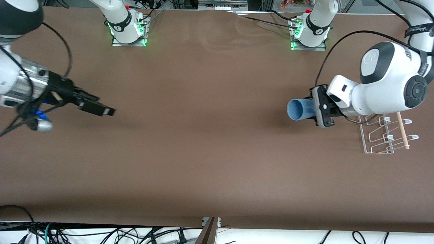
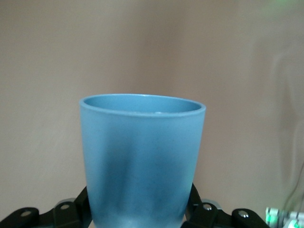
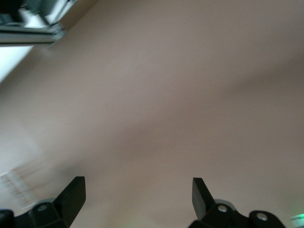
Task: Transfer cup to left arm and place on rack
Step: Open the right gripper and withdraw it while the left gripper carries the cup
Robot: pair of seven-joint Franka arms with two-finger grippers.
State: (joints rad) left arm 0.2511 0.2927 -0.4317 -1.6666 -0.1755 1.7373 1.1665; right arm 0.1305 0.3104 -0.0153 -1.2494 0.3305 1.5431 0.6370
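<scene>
Table (image 1: 210,152) space is bare brown between the arms. Largest of the task's things, the rack (image 1: 385,135) stands at the left arm's end. The left gripper (image 1: 317,110) hangs just beside it over the table, clamped on the cup (image 1: 300,109), which lies sideways, mouth away from the rack. The carry should probably swing the cup over the pegs, tip it mouth-down, and release only once seated. The right gripper (image 1: 101,110) moves away spread and empty.
</scene>
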